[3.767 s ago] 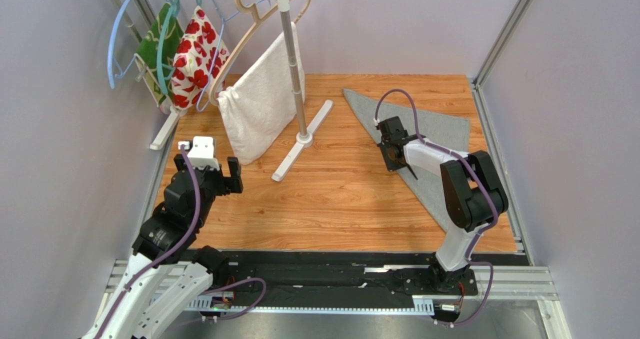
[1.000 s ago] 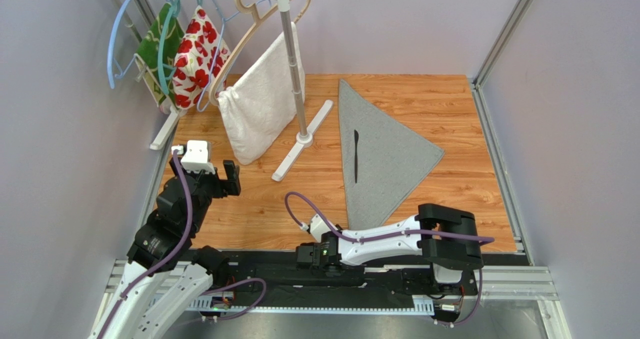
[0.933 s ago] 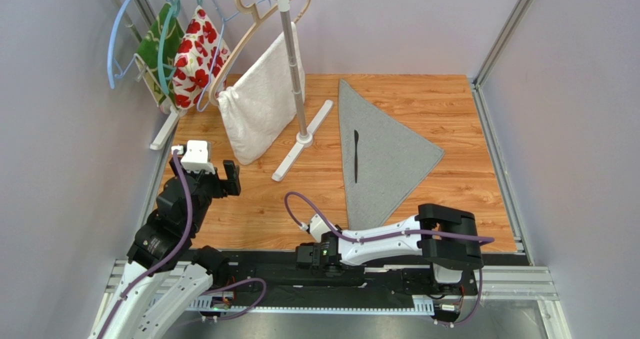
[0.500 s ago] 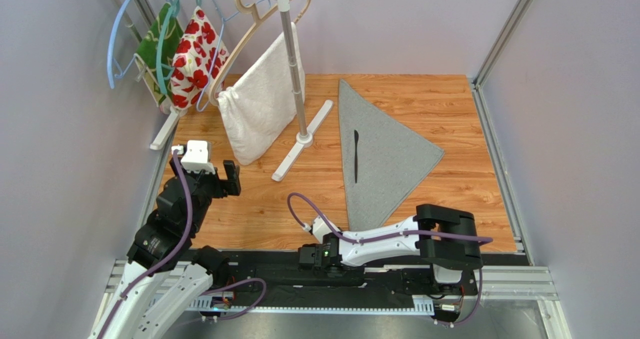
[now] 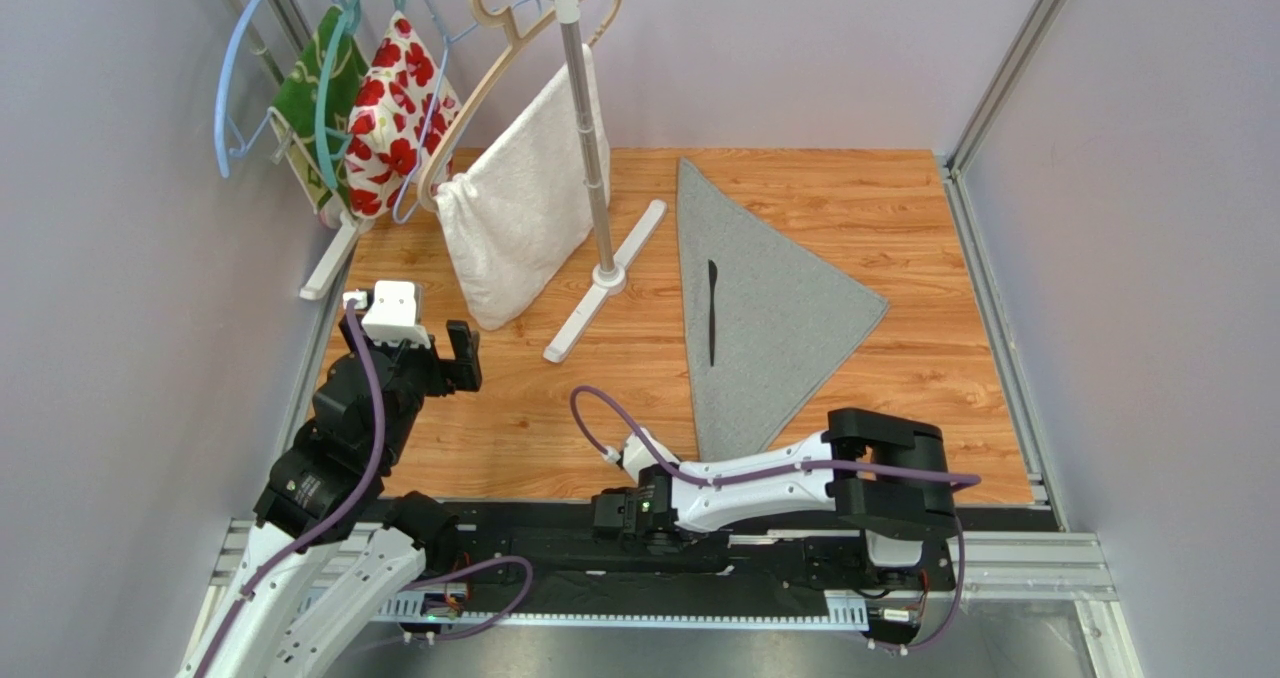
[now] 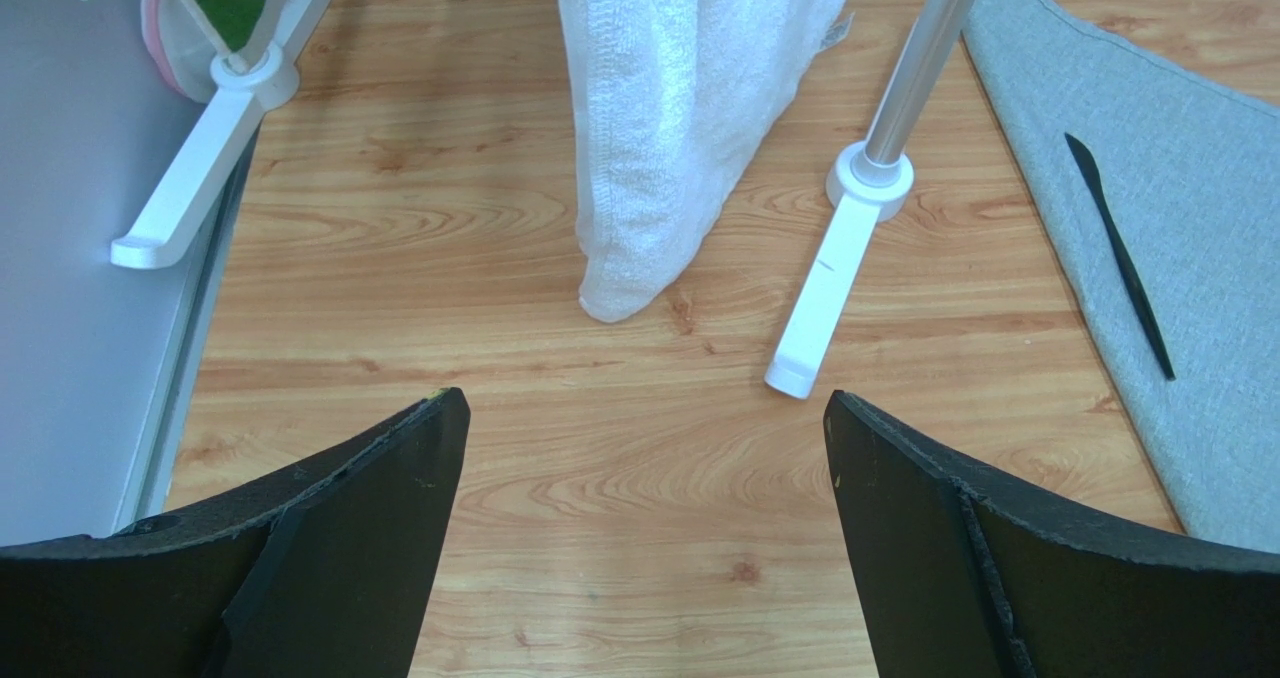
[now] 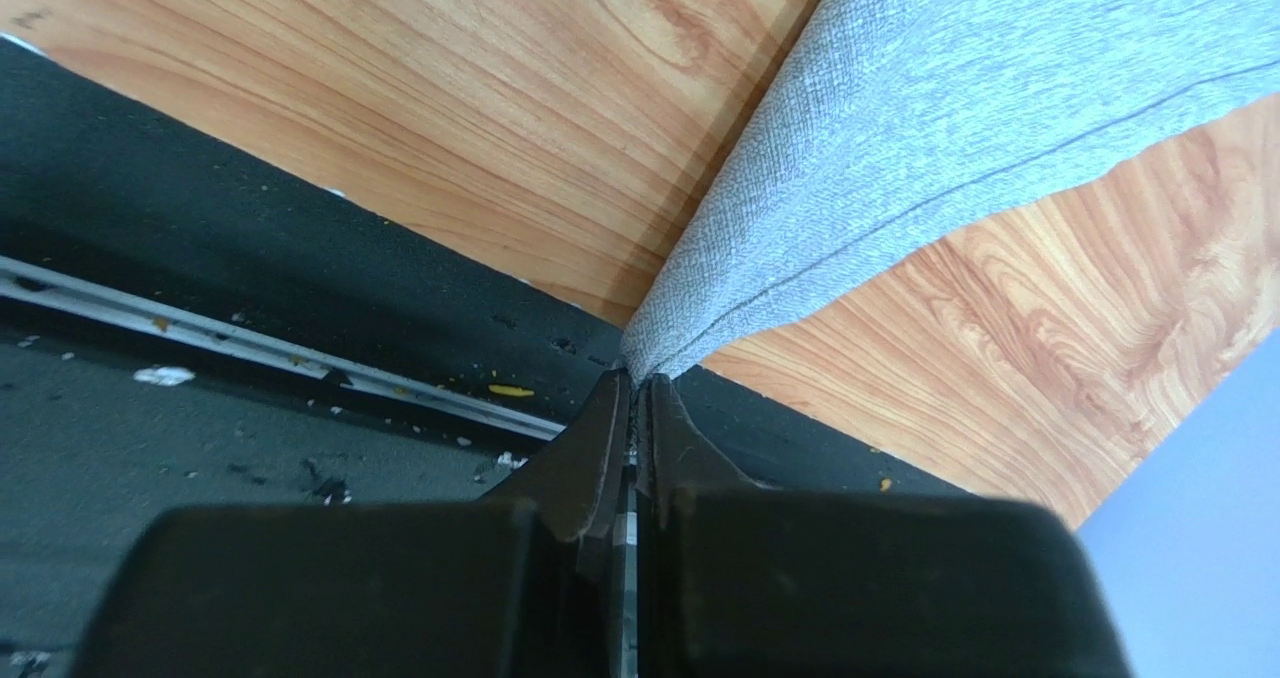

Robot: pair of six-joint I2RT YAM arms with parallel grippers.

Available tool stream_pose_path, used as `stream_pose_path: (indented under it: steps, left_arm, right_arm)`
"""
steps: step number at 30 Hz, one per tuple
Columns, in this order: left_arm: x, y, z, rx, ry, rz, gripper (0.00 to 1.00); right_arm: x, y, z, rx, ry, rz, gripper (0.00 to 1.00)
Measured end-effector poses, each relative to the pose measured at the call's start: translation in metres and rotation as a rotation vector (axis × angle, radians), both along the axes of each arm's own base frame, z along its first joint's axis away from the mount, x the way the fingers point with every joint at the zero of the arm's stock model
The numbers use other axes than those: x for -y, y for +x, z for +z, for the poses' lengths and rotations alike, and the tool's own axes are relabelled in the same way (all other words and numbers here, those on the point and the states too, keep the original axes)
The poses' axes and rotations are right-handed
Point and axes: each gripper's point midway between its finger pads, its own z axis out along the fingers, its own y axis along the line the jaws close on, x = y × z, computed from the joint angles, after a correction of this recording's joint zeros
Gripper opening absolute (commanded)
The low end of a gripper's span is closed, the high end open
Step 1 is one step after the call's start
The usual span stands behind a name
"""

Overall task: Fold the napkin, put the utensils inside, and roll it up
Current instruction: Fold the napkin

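The grey napkin (image 5: 784, 311) lies folded into a triangle on the right half of the wooden table, its long point reaching the front edge. A slim black knife-like utensil (image 5: 712, 314) rests on it near the left fold. My right gripper (image 7: 637, 383) is shut on the napkin's near corner (image 7: 932, 123), over the black base rail. In the top view that gripper (image 5: 661, 498) sits low at the front edge, its tips hidden under the arm. My left gripper (image 5: 446, 360) hovers open over bare wood on the left, far from the napkin (image 6: 1202, 198) and utensil (image 6: 1120, 251).
A white rack stands at the back left with a white towel (image 5: 519, 206), a red-flowered fabric (image 5: 388, 108) and hangers. Its foot (image 6: 834, 281) reaches toward the napkin's left edge. Walls close in on both sides of the table.
The right gripper's jaws have shut on the napkin's near corner. Earlier the right arm was far out over the napkin; the napkin now lies turned, with the utensil on it. The left arm holds still.
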Motion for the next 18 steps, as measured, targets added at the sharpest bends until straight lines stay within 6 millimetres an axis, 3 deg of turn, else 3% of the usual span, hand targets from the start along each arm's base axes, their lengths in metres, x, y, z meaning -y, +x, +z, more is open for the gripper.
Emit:
stream_pose_path:
  steps: [8,11,18]
  left_arm:
    - [0.0,-0.001,0.001,0.007,-0.004,-0.001,0.98]
    - [0.0,-0.001,0.002,0.009,-0.005,-0.002,0.98]
    - [-0.001,-0.001,0.002,0.01,-0.005,-0.001,0.98]
  right_arm:
    - [-0.011,0.019,0.031,0.063,-0.015,0.015,0.0]
    - [-0.005,0.042,0.04,0.102,-0.029,-0.011,0.0]
    - [0.012,0.117,0.063,0.201,-0.063,-0.094,0.0]
